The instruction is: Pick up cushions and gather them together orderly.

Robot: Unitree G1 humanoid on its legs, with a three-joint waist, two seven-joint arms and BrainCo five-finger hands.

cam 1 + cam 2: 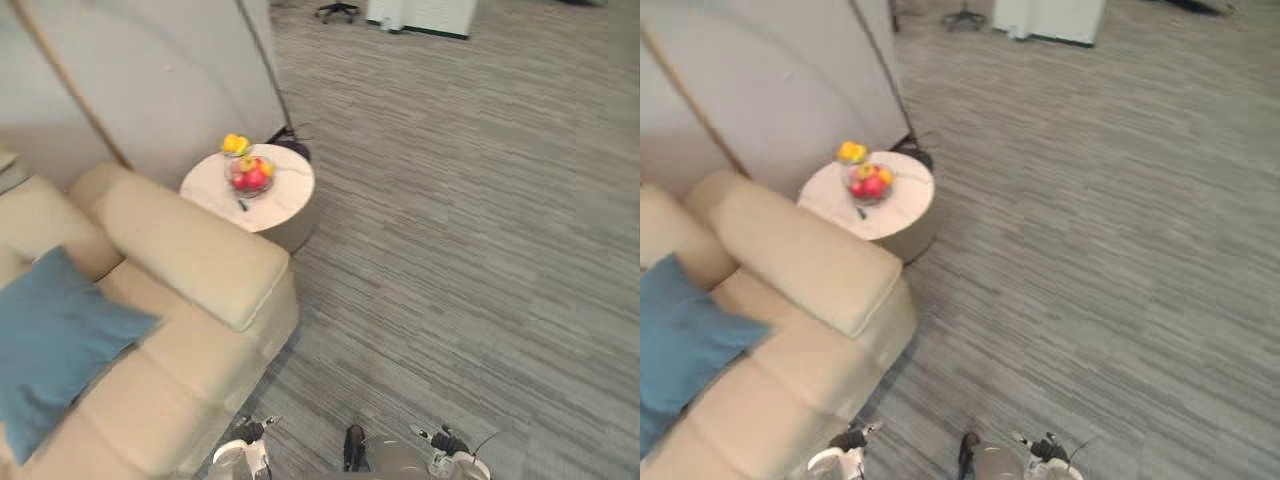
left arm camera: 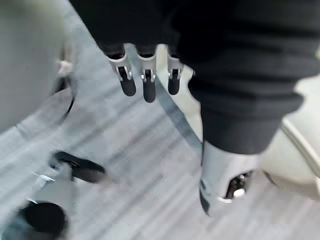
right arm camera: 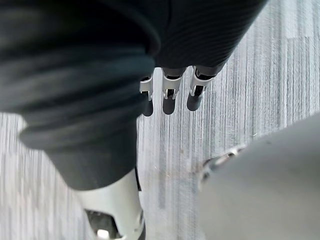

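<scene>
One blue cushion (image 1: 55,340) lies on the seat of a cream sofa (image 1: 190,250) at the robot's left, its upper corner resting against the backrest and its lower part spread over the seat. Neither hand touches it. The cushion sits well apart from both sets of fingers, which hang over the carpet. In its own wrist view the left hand (image 2: 145,82) holds its dark-tipped fingers straight and side by side, slightly apart, with the thumb (image 2: 222,175) off to one side and nothing between them. The right hand (image 3: 169,97) matches it in the right wrist view: fingers straight in a row, thumb (image 3: 117,205) apart, empty, with only striped carpet past the tips. The sofa's thick padded armrest (image 1: 185,245) runs diagonally beside the cushion, on the side nearer the open floor. Just past the far end of that armrest stands a round side table (image 1: 290,205) with a pale top. A clear bowl of red and yellow fruit (image 1: 250,177) sits on it, a second clear dish of yellow fruit (image 1: 235,144) rests at the table's far edge, and a small dark item (image 1: 242,205), too small to identify, lies beside the bowl. A light grey wall panel (image 1: 150,80) rises behind the sofa and table. Grey striped carpet (image 1: 480,250) covers the floor to the robot's right and ahead. At the far side of the room are the base of a wheeled chair (image 1: 338,10) and a white cabinet (image 1: 420,15).
</scene>
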